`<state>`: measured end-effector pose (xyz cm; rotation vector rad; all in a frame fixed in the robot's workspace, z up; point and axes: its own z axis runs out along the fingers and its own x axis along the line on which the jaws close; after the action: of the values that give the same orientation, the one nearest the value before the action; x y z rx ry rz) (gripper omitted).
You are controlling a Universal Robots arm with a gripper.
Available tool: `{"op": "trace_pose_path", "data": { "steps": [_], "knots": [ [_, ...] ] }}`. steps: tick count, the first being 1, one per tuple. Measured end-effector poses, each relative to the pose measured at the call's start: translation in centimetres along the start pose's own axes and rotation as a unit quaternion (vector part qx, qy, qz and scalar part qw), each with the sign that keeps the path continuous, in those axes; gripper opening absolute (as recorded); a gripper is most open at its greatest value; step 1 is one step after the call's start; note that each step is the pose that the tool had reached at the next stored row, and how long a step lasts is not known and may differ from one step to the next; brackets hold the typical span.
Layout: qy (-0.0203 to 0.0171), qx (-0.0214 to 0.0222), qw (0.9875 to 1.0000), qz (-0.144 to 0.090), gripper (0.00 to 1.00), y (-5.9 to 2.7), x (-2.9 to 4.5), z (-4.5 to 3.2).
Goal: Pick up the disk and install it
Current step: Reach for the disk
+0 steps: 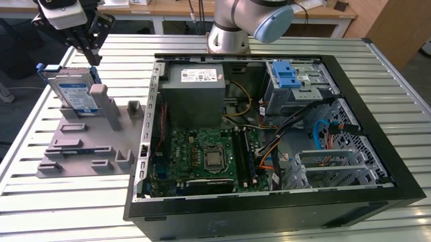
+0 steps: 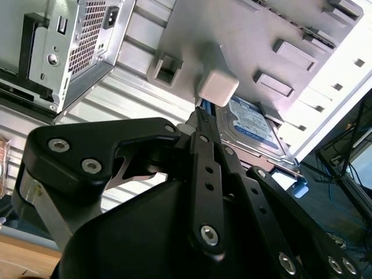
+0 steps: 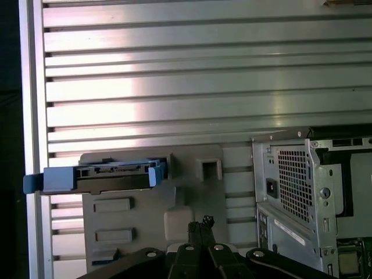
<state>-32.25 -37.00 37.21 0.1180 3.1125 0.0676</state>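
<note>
At the upper left of the exterior view, I have the gripper hanging just above the disk. Its jaws are clenched on nothing, and in both wrist views the two black fingers meet at their tips. As far as I can judge, it is close to the disk but not touching it.

The disk stands on its short end in a grey holder. It leans against an upright post with its white-and-blue label turned toward the exterior camera. I take it the holder props the disk upright so that the top edge and both flat faces stay free for a grip from above. The blue rails along its edges look ready to slide into a bay. The holder lies flat on the slatted metal desk, and another of its slots holds a memory module.

Toward the middle of the frame, the computer case lies on its side with the panel off, so the inside is open from above. At its upper left is the grey power-supply box, with the mainboard below it. At the upper right of the case is the metal drive cage with its blue latch. I judge the open metal cage at the lower right to be where the disk belongs, and nothing is installed there yet.
</note>
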Motion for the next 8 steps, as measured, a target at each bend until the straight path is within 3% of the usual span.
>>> {"op": "trace_pose_path", "data": {
  "steps": [8],
  "knots": [
    [0.0,0.0,1.0,0.0,0.11,0.23,0.92,0.09]
  ]
}}
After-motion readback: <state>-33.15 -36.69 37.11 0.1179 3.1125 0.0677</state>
